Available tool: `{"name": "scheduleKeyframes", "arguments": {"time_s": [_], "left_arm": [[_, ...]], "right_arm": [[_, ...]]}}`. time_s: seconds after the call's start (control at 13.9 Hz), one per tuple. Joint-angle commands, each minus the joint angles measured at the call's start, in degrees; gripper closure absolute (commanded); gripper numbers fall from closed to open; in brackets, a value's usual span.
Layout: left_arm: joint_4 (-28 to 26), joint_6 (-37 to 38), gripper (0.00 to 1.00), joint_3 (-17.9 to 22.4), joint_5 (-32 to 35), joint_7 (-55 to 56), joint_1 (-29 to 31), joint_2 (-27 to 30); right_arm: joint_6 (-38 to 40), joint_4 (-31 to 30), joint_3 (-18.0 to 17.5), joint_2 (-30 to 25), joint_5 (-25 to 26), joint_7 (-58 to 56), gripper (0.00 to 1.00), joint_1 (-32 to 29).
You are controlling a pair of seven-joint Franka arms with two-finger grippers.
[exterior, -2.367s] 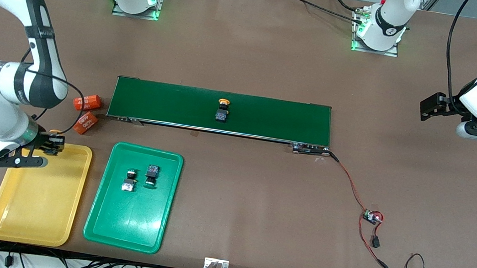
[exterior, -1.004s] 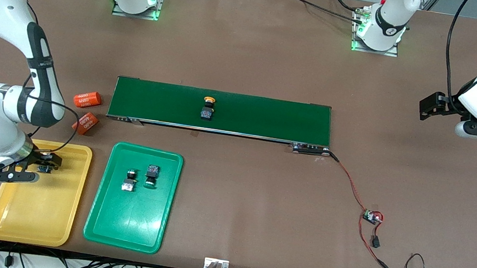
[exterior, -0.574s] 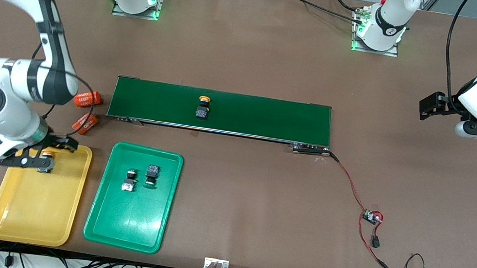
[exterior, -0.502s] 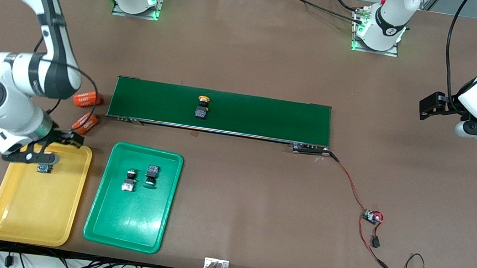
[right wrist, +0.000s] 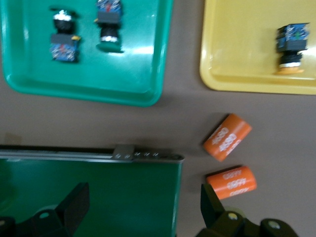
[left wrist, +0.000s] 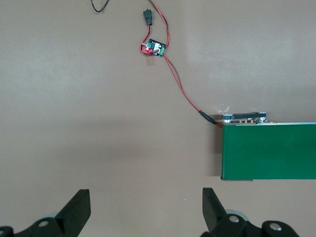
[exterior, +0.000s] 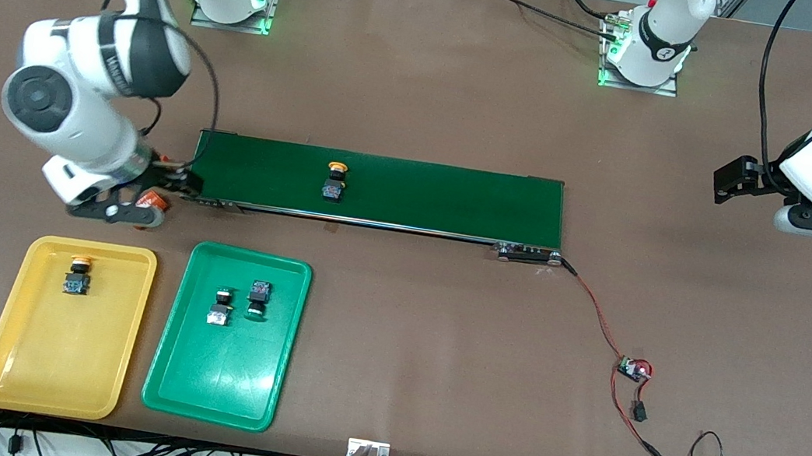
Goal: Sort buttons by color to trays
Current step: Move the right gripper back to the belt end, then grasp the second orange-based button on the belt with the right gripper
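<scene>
four buttons in all: one yellow-capped button (exterior: pixel 77 277) on the yellow tray (exterior: pixel 26 374), a second yellow-capped button (exterior: pixel 334 182) on the belt (exterior: pixel 457 199), and two green-capped buttons (exterior: pixel 221 306) (exterior: pixel 258 299) on the green tray (exterior: pixel 212 391). two trays, with the green one at 3 o'clock of the yellow. one belt, two orange cylinders (right wrist: pixel 227 137) (right wrist: pixel 231 181), one small circuit board (exterior: pixel 632 368) and two tools (exterior: pixel 132 196) (exterior: pixel 809 206).

Buttons (exterior: pixel 77 277) in trays (exterior: pixel 12 357), beside belt (exterior: pixel 457 199)
</scene>
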State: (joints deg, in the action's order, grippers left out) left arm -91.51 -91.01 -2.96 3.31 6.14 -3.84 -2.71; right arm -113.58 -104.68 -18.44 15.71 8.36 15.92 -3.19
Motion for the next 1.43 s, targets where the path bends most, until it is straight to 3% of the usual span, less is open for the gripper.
{"name": "scheduleKeyframes", "arguments": {"time_s": [0.0, 0.22, 0.36, 1.36], "left_arm": [[-0.8, 0.6, 0.00, -0.6, 0.6, 0.2, 0.3, 1.2], [-0.8, 0.8, 0.00, -0.6, 0.6, 0.1, 0.3, 1.2], [-0.8, 0.9, 0.00, -0.7, 0.6, 0.1, 0.3, 1.2], [-0.8, 1.1, 0.00, -0.6, 0.6, -0.1, 0.4, 1.3]], "right_arm": [[-1.4, -4.3, -2.6, -2.9, -0.5, 5.0, 0.00, 0.6], [-9.8, -12.0, -2.9, -4.9, -0.5, 7.7, 0.00, 1.5], [-14.0, -15.4, -5.3, -4.9, -0.5, 13.7, 0.00, 1.5], [-18.5, -16.5, -5.6, 0.3, -0.2, 19.7, 0.00, 6.5]]}}
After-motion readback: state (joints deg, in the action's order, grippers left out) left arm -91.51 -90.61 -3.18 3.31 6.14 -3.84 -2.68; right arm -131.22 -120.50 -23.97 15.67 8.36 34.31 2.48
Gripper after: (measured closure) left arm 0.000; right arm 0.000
